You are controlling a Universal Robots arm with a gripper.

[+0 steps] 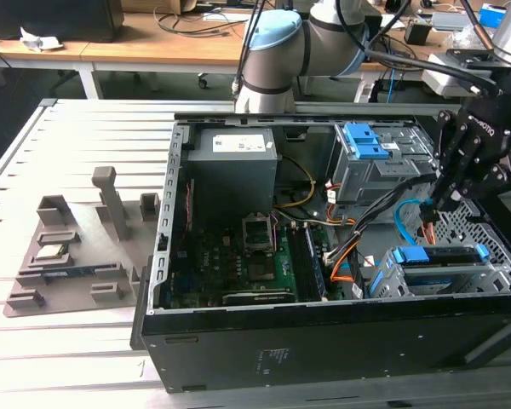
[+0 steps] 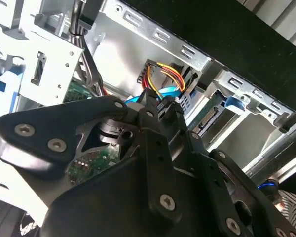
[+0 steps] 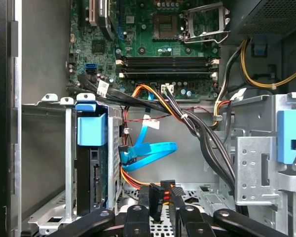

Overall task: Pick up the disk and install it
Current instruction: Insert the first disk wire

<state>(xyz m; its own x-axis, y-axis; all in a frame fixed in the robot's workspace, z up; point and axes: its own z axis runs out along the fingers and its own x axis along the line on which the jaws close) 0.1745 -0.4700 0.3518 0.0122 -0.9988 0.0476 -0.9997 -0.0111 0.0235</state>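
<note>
While your gripper hangs inside the open computer case, its fingers pinch narrowly on a black power connector with red and yellow wires. Just below the gripper, the disk sits in its blue carrier within the drive cage.

the arm is silver-grey tubing with a pale blue joint cap and black cables. its gripper is matt black, its linkages studded with silver screws.
</note>
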